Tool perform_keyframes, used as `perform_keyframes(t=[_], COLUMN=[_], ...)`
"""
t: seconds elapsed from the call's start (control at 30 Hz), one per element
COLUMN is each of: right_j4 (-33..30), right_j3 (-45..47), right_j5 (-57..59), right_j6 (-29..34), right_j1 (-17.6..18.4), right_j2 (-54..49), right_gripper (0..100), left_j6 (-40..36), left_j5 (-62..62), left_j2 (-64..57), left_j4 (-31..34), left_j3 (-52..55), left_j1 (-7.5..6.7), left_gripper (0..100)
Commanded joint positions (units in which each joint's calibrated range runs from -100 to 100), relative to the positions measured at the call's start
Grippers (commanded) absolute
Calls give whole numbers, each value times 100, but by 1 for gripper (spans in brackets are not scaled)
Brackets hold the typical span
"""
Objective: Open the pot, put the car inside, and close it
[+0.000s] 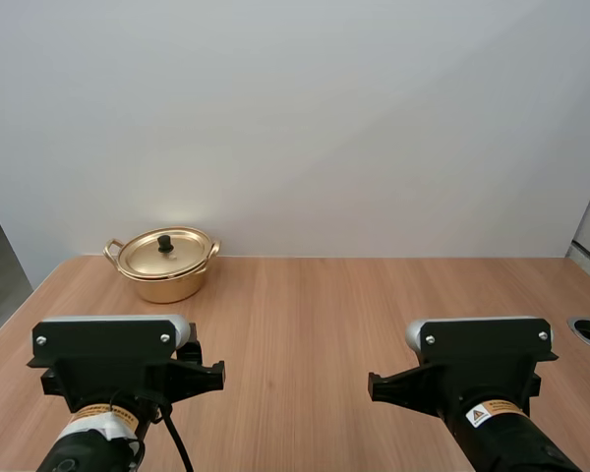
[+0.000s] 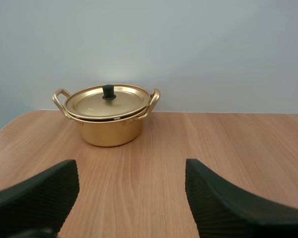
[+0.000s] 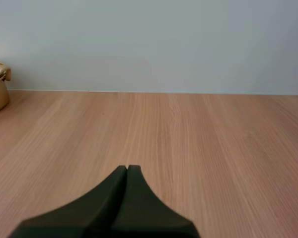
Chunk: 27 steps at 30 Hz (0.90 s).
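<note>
The gold pot [image 1: 164, 265] stands at the far left of the table [image 1: 374, 315], lid [image 1: 165, 252] on. The left gripper [image 2: 131, 171] faces it from the near side, fingers wide apart, holding nothing. Right of it, the right gripper [image 3: 127, 171] has its fingers pressed together, empty

The pot [image 2: 109, 133] and its lid [image 2: 107, 103] are glossy gold-toned metal with a matt black knob [image 2: 108, 91] — the surface [image 2: 154, 168] is smooth, light wood grain, faintly satin.
</note>
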Motion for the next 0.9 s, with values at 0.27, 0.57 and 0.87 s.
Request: perform_keyframes(t=[0.27,0.57,0.87], right_j4=[0,0,0], right_j3=[0,0,0], right_j5=[-2,-2,-2], right_j6=[-1,-1,-1], right_j1=[23,22,22], right_j2=[0,0,0], right_gripper=[0,0,0], left_j6=[-6,321,321], left_j5=[0,18,18], left_j2=[0,0,0], left_j4=[6,-6,-6], left_j3=[0,0,0], left_j1=[-3,-3,-3], left_gripper=[100,100,43])
